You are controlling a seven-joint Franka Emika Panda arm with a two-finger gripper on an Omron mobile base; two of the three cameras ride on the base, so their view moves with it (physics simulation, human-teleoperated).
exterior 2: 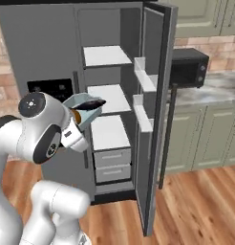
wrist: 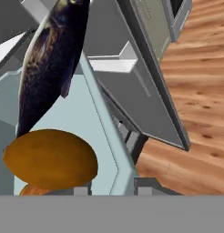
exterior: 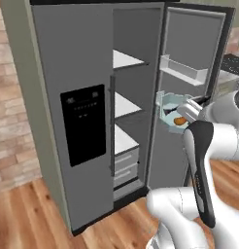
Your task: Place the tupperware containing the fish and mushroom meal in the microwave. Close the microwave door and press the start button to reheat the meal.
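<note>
Pale-blue tupperware (exterior 2: 85, 108) sits at the gripper (exterior 2: 77, 118), finger state unclear, no writing legible

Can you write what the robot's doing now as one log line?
phase: carrying | claw: holding tub | fish: in tub | fridge: open | microwave: ahead

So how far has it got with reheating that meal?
Done: the tupperware with the fish and mushroom is lifted clear of the fridge shelves. In hand: the gripper carries it. Left: reaching the microwave on the counter, loading, shutting its door, pressing start.
</note>
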